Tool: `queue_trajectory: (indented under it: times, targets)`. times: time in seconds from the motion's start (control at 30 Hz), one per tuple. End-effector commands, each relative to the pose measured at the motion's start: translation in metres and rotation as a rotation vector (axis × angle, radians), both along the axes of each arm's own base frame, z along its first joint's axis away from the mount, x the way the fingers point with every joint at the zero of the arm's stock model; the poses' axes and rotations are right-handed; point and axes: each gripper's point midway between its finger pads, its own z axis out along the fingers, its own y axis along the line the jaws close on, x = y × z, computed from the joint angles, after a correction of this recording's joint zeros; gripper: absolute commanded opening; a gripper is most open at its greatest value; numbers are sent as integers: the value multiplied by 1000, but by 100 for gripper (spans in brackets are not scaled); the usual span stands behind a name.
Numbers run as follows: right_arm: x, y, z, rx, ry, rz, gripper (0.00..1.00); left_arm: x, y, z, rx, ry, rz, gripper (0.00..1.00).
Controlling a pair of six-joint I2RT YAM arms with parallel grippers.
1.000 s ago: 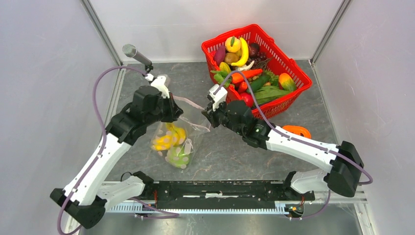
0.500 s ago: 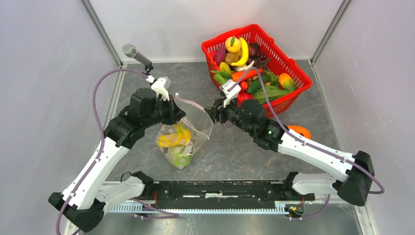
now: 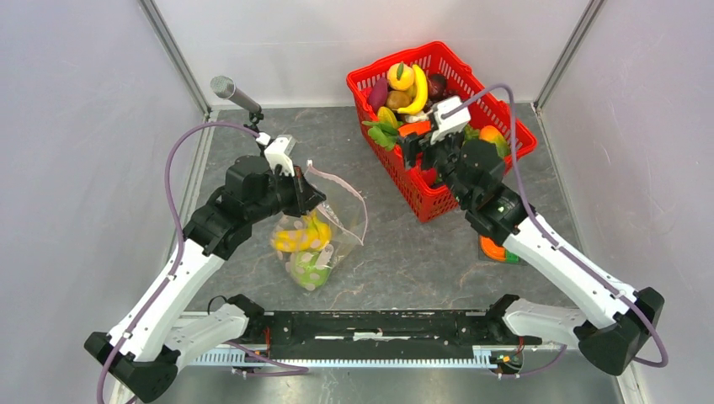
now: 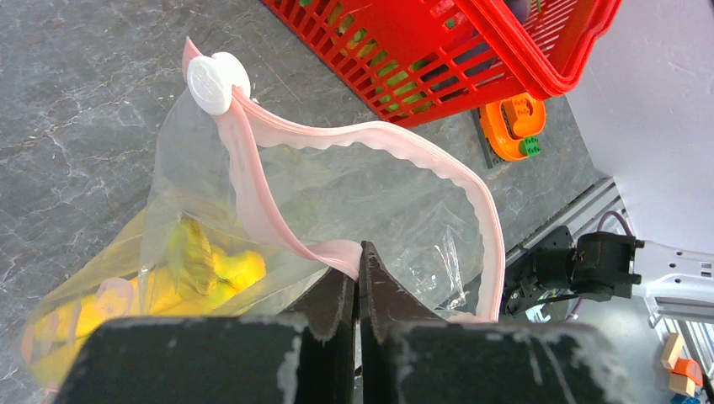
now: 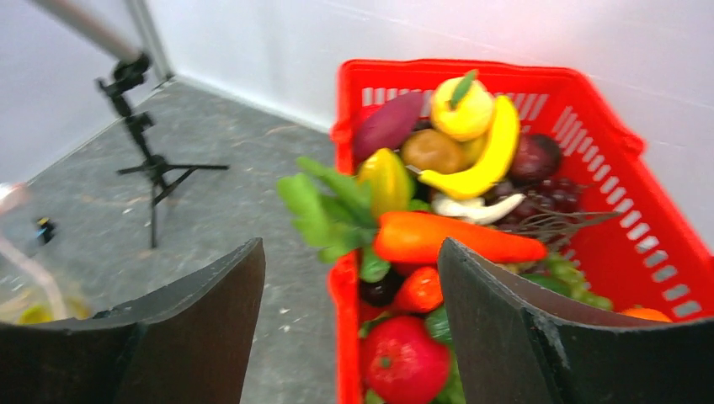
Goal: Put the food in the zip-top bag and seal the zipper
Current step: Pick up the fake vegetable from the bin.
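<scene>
Hovering over the left rim of the red basket [image 3: 459, 195], the right gripper [image 5: 349, 252] stood wide and empty, with the orange carrot [image 5: 450, 239] just ahead of it. A good pick would likely drop straight onto that top-lying piece, clear of the mesh wall. Left of the basket, the left gripper [image 4: 359, 269] pinched the zipper [image 4: 404, 143], holding the zip-top bag [image 3: 341, 231] agape, with yellow bananas [image 3: 296, 240] inside.

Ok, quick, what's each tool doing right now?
Left tool: shut on the zipper of the zip-top bag.
Right tool: open, empty, at the red basket.
</scene>
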Motion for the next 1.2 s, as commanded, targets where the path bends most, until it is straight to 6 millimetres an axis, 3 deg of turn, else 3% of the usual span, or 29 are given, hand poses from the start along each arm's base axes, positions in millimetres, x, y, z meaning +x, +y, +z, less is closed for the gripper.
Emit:
queue_trajectory:
  times: [0.0, 0.27, 0.4, 0.53, 0.67, 0.77, 1.17]
  targets:
    - [29, -35, 8, 30, 32, -139, 80, 2, -5, 20, -54, -88, -28, 2]
    - [86, -68, -23, 379, 174, -227, 83, -1, -8, 19, -83, -68, -35, 2]
    - [108, -66, -30, 518, 227, -232, 86, -2, -6, 20, -84, -75, -25, 2]
    - [130, -73, -53, 621, 354, -373, 86, -2, -5, 23, -89, -83, -20, 2]
    - [139, -83, -73, 720, 400, -477, 87, -3, -5, 21, -90, -80, -20, 2]
    - [143, -84, -75, 779, 401, -479, 87, -3, -5, 20, -90, -74, -24, 2]
    - [153, -78, -109, 799, 534, -544, 81, -4, -5, 19, -94, -70, -18, 2]
